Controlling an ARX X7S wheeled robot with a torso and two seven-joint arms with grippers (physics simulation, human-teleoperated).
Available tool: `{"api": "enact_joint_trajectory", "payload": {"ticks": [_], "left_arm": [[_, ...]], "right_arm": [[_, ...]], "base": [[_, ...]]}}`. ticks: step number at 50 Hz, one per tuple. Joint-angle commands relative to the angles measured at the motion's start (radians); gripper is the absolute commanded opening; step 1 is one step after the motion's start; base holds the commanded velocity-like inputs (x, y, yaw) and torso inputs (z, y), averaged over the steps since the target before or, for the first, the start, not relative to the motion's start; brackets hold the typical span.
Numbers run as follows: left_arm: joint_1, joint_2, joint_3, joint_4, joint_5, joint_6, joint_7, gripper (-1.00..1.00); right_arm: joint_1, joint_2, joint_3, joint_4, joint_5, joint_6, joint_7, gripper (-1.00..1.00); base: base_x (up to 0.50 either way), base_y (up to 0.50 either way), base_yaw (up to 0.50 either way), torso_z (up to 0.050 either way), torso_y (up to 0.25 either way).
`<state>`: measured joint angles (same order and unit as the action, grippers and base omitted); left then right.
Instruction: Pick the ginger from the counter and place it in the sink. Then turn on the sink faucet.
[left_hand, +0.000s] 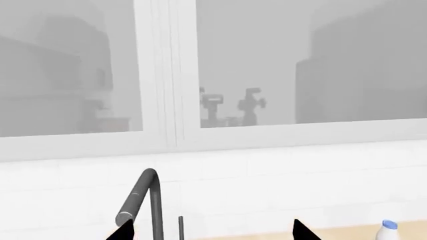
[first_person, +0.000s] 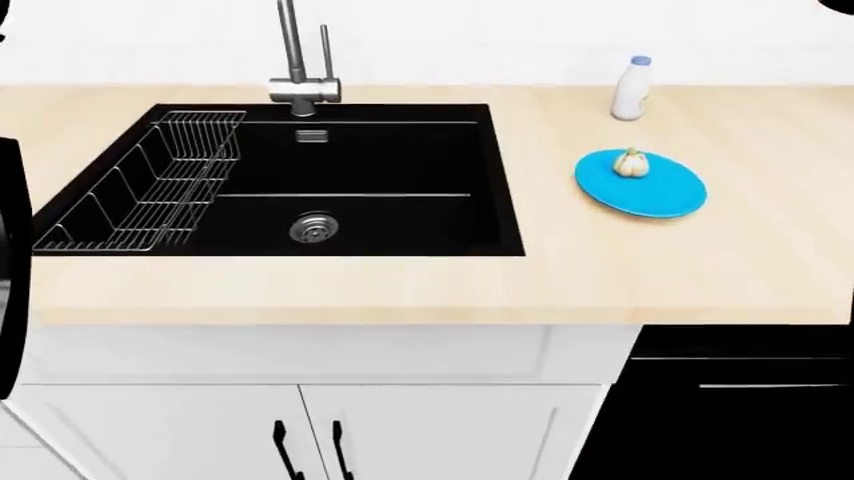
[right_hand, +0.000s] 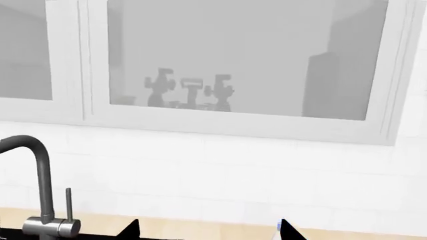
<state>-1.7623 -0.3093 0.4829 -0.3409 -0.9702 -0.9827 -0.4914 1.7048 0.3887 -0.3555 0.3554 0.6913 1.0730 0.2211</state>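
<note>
The ginger is a small pale knobby lump lying on a blue plate, on the beige counter to the right of the sink. The black sink is sunk into the counter, with a round steel drain. Behind it rises the grey sink faucet, which also shows as the faucet and faucet in the wrist views. My left gripper and right gripper are both open and hold nothing. They hang in the air facing the back wall, and only their fingertips show.
A wire dish rack fills the sink's left side. A white bottle with a blue cap stands behind the plate. White cabinet doors and a black appliance front lie under the counter. A window sits above the backsplash.
</note>
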Motion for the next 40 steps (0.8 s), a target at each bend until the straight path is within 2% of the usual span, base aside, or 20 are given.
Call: {"api": "enact_joint_trajectory", "payload": {"ticks": [1,22,27,30,40], "left_arm": [[0.01,0.0,0.01,-0.008,0.005,0.008,0.007,1.0],[0.024,-0.008,0.003,0.015,0.005,0.031,-0.001,1.0],[0.023,-0.007,0.009,0.012,0.012,0.038,0.002,1.0],[0.024,-0.008,0.008,0.015,0.012,0.041,0.002,1.0],[0.028,-0.009,0.009,0.016,0.012,0.046,0.002,1.0]], "right_arm": [[0.003,-0.002,-0.015,0.029,-0.004,-0.013,-0.02,1.0],[0.004,-0.002,-0.018,0.024,0.0,-0.011,-0.02,1.0],[0.01,-0.008,-0.019,0.044,0.003,0.0,-0.02,1.0],[0.003,-0.007,-0.016,0.032,0.006,-0.006,-0.02,1.0],[-0.002,0.0,-0.024,0.011,-0.003,-0.028,-0.022,1.0]], "base": [[0.5,0.0,0.0,0.05,0.0],[0.5,0.0,0.0,0.05,0.0],[0.5,-0.02,0.0,0.0,0.0],[0.34,-0.46,0.0,0.0,0.0],[0.04,-0.43,0.0,0.0,0.0]]}}
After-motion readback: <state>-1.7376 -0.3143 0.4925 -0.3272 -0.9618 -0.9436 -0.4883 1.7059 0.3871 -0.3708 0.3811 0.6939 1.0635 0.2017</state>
